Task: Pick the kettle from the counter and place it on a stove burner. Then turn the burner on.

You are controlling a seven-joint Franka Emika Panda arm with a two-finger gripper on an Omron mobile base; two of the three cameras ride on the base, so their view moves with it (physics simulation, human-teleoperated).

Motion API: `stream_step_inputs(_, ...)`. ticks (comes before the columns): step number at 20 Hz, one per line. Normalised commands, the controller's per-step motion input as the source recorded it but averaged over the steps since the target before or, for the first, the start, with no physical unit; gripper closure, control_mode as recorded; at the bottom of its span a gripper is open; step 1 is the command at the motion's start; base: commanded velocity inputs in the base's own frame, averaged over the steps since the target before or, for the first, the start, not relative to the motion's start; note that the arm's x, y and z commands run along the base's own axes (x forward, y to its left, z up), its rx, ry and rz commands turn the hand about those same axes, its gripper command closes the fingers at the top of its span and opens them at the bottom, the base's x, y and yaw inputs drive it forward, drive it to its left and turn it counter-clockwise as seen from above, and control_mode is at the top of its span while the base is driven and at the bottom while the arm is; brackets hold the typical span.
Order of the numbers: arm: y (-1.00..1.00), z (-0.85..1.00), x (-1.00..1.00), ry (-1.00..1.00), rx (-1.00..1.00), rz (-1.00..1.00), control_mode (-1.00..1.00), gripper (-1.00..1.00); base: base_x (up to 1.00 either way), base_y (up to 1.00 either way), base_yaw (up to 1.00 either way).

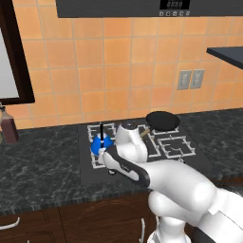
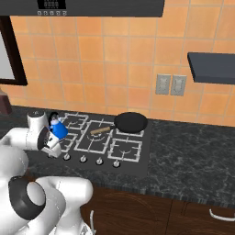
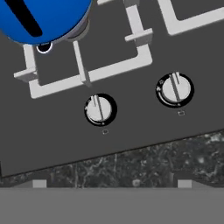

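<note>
While the blue kettle [image 1: 100,144] sits on the small grey burner grate [image 1: 101,153] at the front-left corner of the black cooktop [image 1: 199,159], our arm reaches over the front edge of the dark marbled surface [image 1: 42,168]. From the left base camera the kettle lies at 9 o'clock of the white wrist, its thin black handle upright. From the right base camera the kettle [image 2: 58,129] rests just beside the hand, at its 2 o'clock, and we cannot make out any contact.

Looking along the hand, we see the kettle [image 3: 43,19] at 11 o'clock, standing on the grate [image 3: 83,72]. Two round silver knobs lie below it: the near knob [image 3: 99,109] at centre and a second knob [image 3: 175,89] at 3 o'clock. The surface [image 3: 131,168] edge runs along 6 o'clock.

We cannot tell how far the jaws are parted; the fingertips are not clear in any camera, and nothing appears between them.

A black frying pan [image 2: 131,122] sits on the rear right grate, and a brown bottle [image 1: 8,124] stands on the surface at far left.
</note>
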Motion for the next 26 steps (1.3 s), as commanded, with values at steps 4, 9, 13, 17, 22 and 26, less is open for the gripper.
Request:
stream_step_inputs(4, 0.07, -0.13, 0.43, 0.1, 0.0, 0.01, -1.0, -1.0, 0.0, 0.0, 0.0)
stream_step_inputs(9, 0.14, -0.17, 0.17, 0.02, -0.03, 0.01, -1.0, -1.0, 0.0, 0.0, 0.0)
stream_step_inputs(13, 0.09, -0.19, 0.0, 0.0, -0.06, 0.01, -1.0, -1.0, 0.0, 0.0, 0.0)
stream_step_inputs(17, 0.0, -0.22, 0.0, 0.0, -0.03, 0.02, -1.0, -1.0, 0.0, 0.0, 0.0)
stream_step_inputs(22, 0.0, -0.23, 0.0, 0.0, -0.01, 0.03, -1.0, -1.0, 0.0, 0.0, 0.0)
stream_step_inputs(26, 0.0, -0.23, 0.04, 0.0, 0.0, 0.05, -1.0, -1.0, 0.0, 0.0, 0.0)
